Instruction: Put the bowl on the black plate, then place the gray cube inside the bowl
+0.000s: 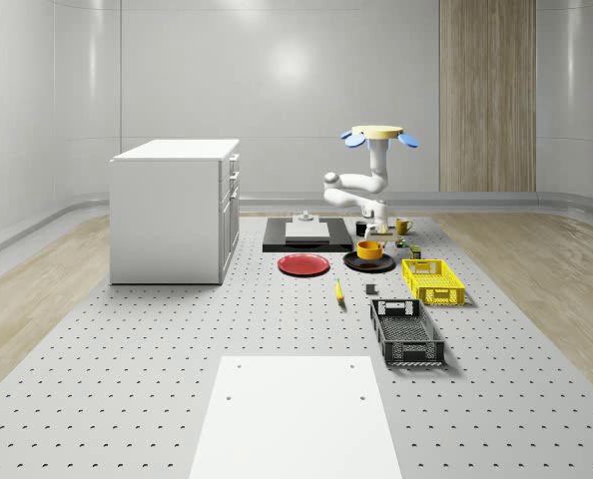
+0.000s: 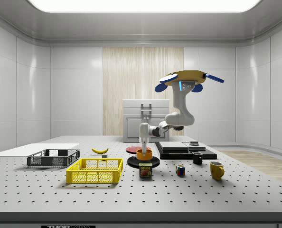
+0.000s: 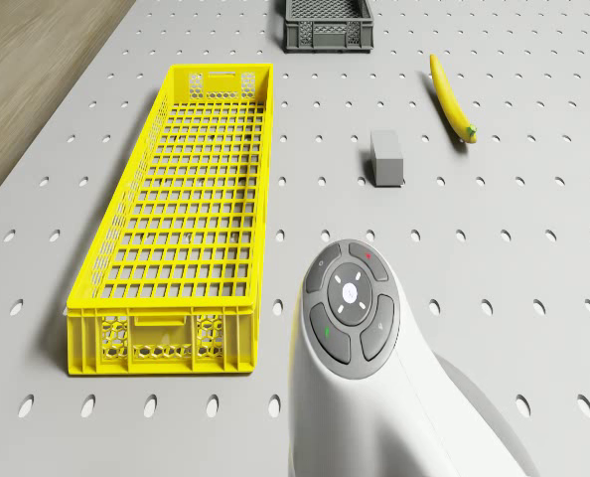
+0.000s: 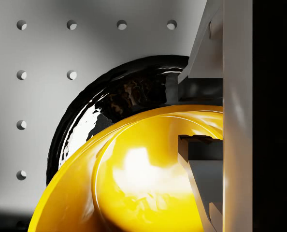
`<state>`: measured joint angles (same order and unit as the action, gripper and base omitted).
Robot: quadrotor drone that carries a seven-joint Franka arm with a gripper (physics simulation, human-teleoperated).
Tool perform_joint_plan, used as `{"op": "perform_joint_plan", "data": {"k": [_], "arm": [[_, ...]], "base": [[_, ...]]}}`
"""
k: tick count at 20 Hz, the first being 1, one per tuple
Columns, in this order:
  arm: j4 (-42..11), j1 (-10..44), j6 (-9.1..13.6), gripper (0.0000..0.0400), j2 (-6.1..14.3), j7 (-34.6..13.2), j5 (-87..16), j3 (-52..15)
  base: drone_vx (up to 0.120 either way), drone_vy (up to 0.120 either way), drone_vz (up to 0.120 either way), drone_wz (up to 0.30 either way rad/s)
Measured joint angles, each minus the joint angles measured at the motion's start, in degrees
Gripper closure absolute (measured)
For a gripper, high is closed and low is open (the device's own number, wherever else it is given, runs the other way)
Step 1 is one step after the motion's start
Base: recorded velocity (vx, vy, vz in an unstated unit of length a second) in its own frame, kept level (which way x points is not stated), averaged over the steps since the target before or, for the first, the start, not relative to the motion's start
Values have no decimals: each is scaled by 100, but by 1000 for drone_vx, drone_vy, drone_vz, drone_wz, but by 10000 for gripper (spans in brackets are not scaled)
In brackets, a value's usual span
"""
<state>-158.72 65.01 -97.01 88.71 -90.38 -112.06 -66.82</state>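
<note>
One finger of the claw sits inside the bowl, the other outside its rim, clenched on it over the black plate. Beyond the plate, the gray cube lies on the desk, long axis running away from the hovering drone.

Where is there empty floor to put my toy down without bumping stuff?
Bare patches: the wide stretch between the white cabinet and the red plate, and the strip between the yellow crate and the gray cube. It is crowded around the black plate, bowl, mugs and can.
</note>
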Motion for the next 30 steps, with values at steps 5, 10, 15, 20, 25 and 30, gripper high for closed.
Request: {"op": "perform_joint_plan", "data": {"k": [5,10,15,20,25,30], "arm": [[112,63,-96,254,-40,0,-245,259],[100,45,-62,73,-63,9,-238,241],[-35,-47,92,21,-59,21,42,-69],[-151,-121,231,6,-51,26,345,-397],[-196,-147,286,2,-44,25,486,-547],[-210,-153,298,0,-34,23,540,-601]], "base": [[0,0,0,0],[0,0,0,0],[0,0,0,0],[0,-16,0,0],[64,-120,0,0],[120,-120,0,0]]}}
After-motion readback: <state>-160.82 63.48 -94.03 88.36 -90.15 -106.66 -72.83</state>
